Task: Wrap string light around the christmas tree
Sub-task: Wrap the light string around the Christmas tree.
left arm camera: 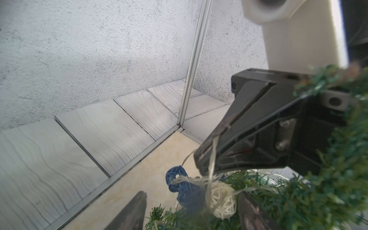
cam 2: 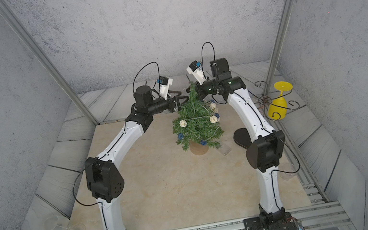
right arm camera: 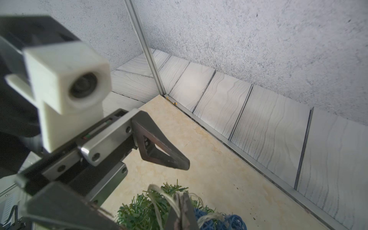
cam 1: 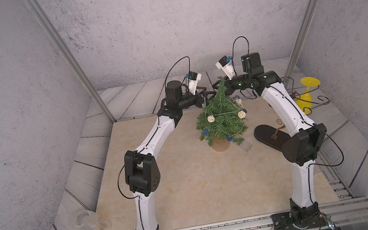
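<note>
**A:** What lies nearest?

**B:** The box [cam 1: 246,147] lies on the table [cam 1: 177,185], just beside the pot [cam 1: 221,145] of the upright tree [cam 1: 223,124]. The light [cam 1: 211,118] winds through its branches.

**A:** And farther back, up top?

**B:** The right gripper [left arm camera: 205,159] is clenched on the light. The left gripper [left arm camera: 192,195] is released, fingers apart, just beside it.

Watching all four feeds from my station, I can make out no readable text, label, brand, number or sign, whether on the christmas tree [cam 1: 220,126], the string light [cam 1: 211,118] or the desk [cam 1: 189,183].
</note>
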Controlling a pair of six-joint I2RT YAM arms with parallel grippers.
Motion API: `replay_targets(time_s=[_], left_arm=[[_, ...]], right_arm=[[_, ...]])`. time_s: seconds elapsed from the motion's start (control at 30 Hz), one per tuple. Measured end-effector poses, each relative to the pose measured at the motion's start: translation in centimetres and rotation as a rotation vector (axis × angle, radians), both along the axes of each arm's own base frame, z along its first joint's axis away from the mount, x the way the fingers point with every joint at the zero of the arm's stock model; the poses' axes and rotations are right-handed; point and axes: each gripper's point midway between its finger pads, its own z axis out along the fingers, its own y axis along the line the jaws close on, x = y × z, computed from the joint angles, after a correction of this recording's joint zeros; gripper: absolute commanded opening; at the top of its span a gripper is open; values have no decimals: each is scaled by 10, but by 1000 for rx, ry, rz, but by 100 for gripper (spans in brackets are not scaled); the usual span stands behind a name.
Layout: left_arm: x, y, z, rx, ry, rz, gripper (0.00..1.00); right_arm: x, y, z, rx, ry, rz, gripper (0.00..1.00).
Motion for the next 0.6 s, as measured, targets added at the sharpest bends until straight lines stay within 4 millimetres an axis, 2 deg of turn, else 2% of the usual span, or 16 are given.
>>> replay_targets(time_s=[0.1,0.2,0.23,0.27,0.3,0.4,0.5,0.53,0.6], left_arm=[[0,0,3,-13,-1,-3,77],[1,0,6,-23,11,2,62],[2,1,9,-26,12,7,44],[4,1,13,-30,11,10,19],[5,1,18,-37,5,12,1],[8,2,30,-49,-15,17,0],[8,2,31,-51,-8,19,0],[9,3,27,-46,2,22,0],[7,6,16,-32,27,34,0]], right_arm=[[1,0,1,1,-6,-1,0],[2,0,0,2,-9,1,0],[2,1,0,4,-12,3,0],[3,1,-1,6,-15,5,0],[3,1,-2,7,-17,8,0],[5,2,-6,6,-25,12,0],[4,1,-10,2,-32,14,2],[3,0,-11,1,-29,12,11],[1,-2,-12,-6,-36,5,16]])
